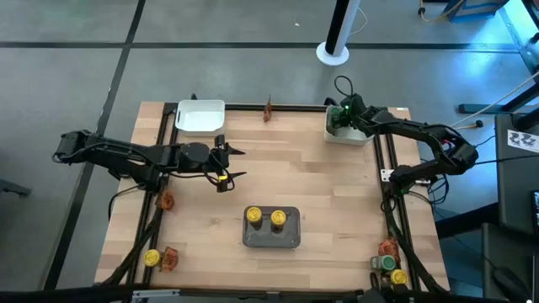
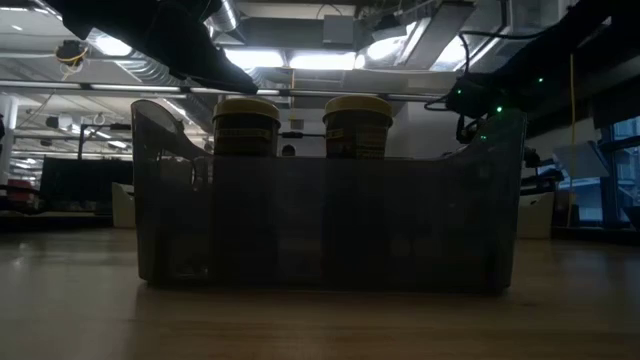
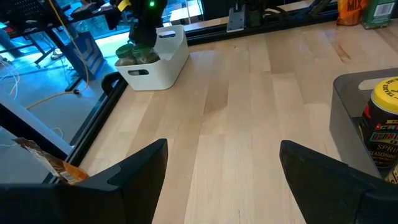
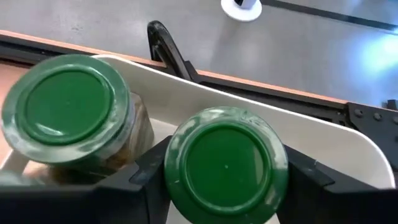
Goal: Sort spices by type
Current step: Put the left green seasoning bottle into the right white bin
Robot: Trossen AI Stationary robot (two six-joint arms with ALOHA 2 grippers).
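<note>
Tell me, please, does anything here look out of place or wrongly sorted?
Nothing is spilled or damaged. In the white tray under the right gripper, one green-lidded jar leans. One reddish packet stands alone at the table's far edge.

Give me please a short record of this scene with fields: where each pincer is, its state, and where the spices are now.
left pincer: open, empty, above bare table left of centre
right pincer: in white bin at far right corner, shut on green-lidded jar
second green-lidded jar: same white bin, beside the held one
grey tray: two yellow-lidded jars
white tray: far left, nothing seen inside
unsorted: jars and reddish packets at both near corners
</note>
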